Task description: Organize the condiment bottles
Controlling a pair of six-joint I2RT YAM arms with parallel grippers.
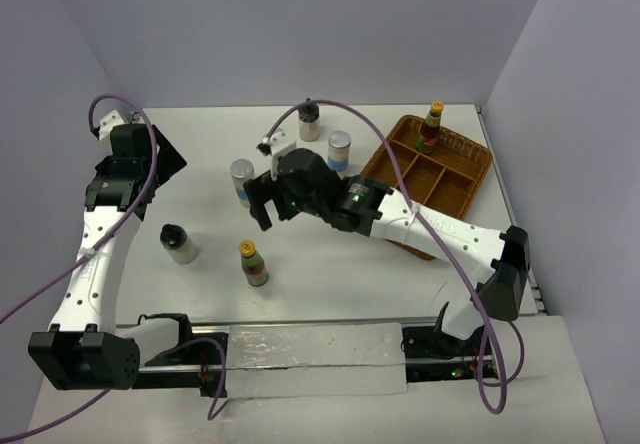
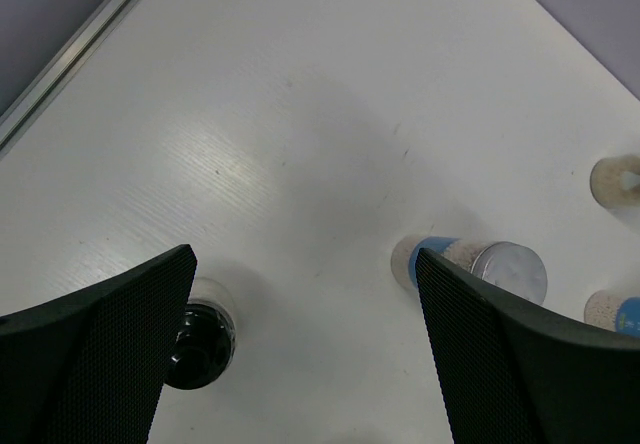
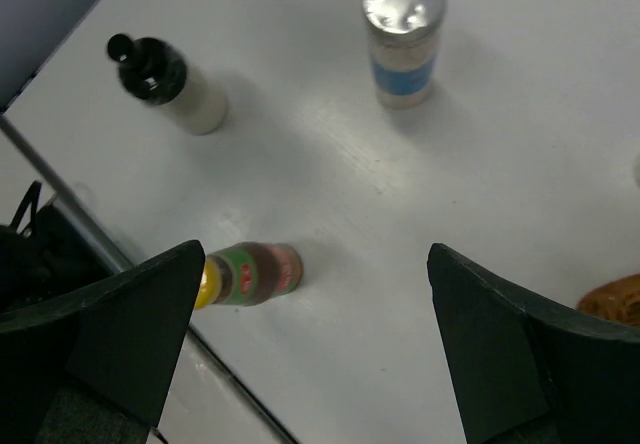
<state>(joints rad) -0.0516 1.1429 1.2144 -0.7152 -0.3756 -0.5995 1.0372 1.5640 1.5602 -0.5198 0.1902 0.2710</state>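
Observation:
One slim yellow-capped bottle point(image 1: 433, 126) stands in the back compartment of the wicker tray point(image 1: 470, 179). The other yellow-capped bottle point(image 1: 252, 262) point(image 3: 245, 274) stands on the table near the front. My right gripper point(image 1: 262, 204) point(image 3: 315, 344) is open and empty, hovering above the table just behind it. A silver-lidded bottle point(image 1: 240, 174) point(image 3: 403, 32) is right beside the gripper. The second silver-lidded bottle point(image 1: 339, 152) and a black-capped bottle point(image 1: 309, 120) stand further back. Another black-capped bottle point(image 1: 177, 243) point(image 2: 200, 332) is at the left. My left gripper point(image 1: 165, 156) point(image 2: 305, 364) is open and empty, high at the left.
The tray has several compartments and sits at the back right, its corner showing in the right wrist view point(image 3: 610, 299). The table's left edge rail point(image 2: 70, 54) runs beside my left arm. The near edge rail point(image 3: 90, 224) lies close to the front yellow-capped bottle.

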